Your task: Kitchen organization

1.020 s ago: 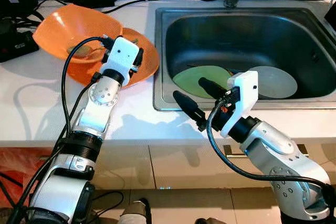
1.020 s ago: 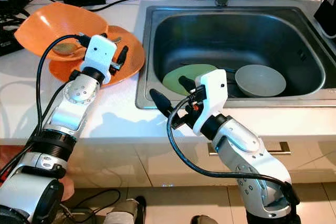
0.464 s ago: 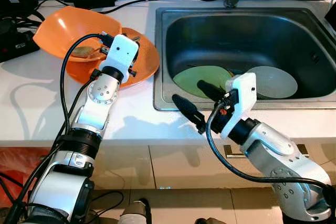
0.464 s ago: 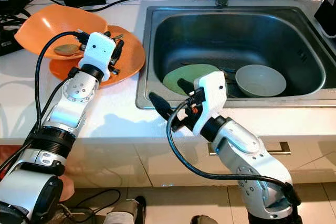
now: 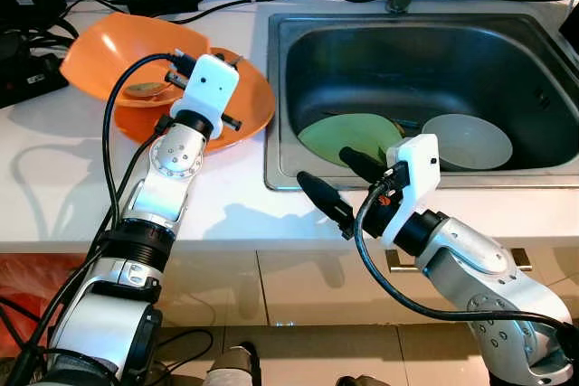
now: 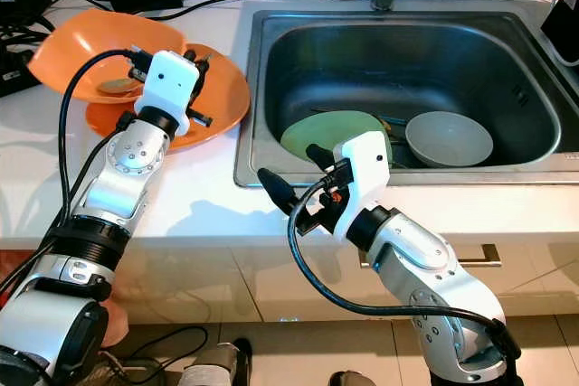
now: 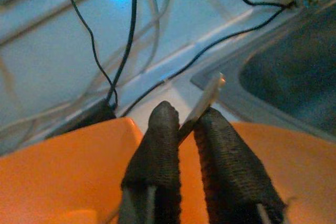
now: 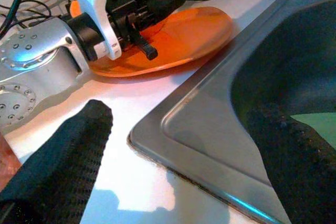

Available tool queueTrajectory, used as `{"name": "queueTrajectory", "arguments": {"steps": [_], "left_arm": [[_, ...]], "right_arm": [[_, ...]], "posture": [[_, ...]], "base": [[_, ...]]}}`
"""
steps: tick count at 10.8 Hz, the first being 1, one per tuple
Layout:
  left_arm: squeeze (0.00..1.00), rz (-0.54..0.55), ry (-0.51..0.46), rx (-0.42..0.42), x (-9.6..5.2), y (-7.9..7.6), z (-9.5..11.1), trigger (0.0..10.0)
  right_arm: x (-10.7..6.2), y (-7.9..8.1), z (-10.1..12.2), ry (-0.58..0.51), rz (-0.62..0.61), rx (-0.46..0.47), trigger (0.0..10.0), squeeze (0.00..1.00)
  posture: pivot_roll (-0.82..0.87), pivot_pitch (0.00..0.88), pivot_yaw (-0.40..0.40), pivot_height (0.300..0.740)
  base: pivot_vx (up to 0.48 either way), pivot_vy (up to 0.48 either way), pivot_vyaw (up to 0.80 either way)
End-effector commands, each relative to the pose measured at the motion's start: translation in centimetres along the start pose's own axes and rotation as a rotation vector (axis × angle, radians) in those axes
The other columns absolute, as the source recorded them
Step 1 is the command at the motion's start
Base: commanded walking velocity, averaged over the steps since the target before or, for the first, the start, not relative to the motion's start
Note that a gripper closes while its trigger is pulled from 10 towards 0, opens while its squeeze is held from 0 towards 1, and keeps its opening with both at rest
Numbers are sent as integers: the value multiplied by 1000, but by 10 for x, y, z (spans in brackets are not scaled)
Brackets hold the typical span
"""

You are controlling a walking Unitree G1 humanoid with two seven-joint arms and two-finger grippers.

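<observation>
Now pinching a thin metal utensil handle (image 7: 207, 98) between pressed-together left gripper (image 7: 181, 129) fingers, above the orange plate (image 5: 244, 119) and orange bowl (image 5: 109, 47). Likely light, stiff, slippery; gripping mid-handle. Hovering right gripper (image 5: 330, 178) spread wide over the sink (image 5: 280, 97) rim. Counting inside: one green plate (image 5: 348, 137), one grey bowl (image 5: 466, 142).

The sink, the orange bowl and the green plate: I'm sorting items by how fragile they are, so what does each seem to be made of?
Sink: brushed stainless steel, dull grey sheen with soft reflections.
Orange bowl: probably plastic, given its saturated colour and glossy highlights.
Green plate: matte, flat colour; plastic or melamine perhaps, ceramic not excluded.
</observation>
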State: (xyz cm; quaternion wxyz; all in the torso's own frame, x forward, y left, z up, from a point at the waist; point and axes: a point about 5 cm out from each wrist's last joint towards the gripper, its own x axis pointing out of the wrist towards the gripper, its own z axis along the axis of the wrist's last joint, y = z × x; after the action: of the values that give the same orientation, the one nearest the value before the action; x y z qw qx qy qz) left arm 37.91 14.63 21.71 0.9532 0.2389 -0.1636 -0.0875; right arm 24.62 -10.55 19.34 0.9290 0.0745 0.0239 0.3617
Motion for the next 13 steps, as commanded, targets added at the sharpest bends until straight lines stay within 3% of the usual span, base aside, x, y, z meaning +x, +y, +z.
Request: {"name": "queueTrajectory", "arguments": {"steps": [1, 5, 9, 10, 12, 13], "left_arm": [[0, 6, -7, -6, 1, 1, 3, 0], [0, 21, -48, 13, -1, 4, 9, 0], [0, 28, -64, -19, -4, 4, 13, 0], [0, 53, -114, -5, -5, 9, 23, 0], [0, 67, -337, 160, -13, 13, 59, 0], [0, 61, -396, 195, -18, 11, 67, 0]], "right_arm": [[-1, 4, 2, -3, 24, -1, 10000, 0], [1, 2, 2, -10, 17, -7, 10000, 0], [3, 0, 3, -14, 14, -21, 10000, 0], [3, -1, 4, -18, 10, -27, 10000, 0], [5, -6, 8, -54, -31, -31, 10000, 0], [6, -8, 9, -65, -45, -29, 10000, 0]], "posture": [[104, 174, 12, 740], [107, 160, 12, 740], [105, 142, 11, 740], [105, 138, 10, 740], [113, 131, 8, 740], [116, 129, 7, 740]], "base": [[0, 0, 0], [0, 0, 0], [0, 0, 0], [0, 0, 0], [0, 0, 0], [0, 0, 0]]}}
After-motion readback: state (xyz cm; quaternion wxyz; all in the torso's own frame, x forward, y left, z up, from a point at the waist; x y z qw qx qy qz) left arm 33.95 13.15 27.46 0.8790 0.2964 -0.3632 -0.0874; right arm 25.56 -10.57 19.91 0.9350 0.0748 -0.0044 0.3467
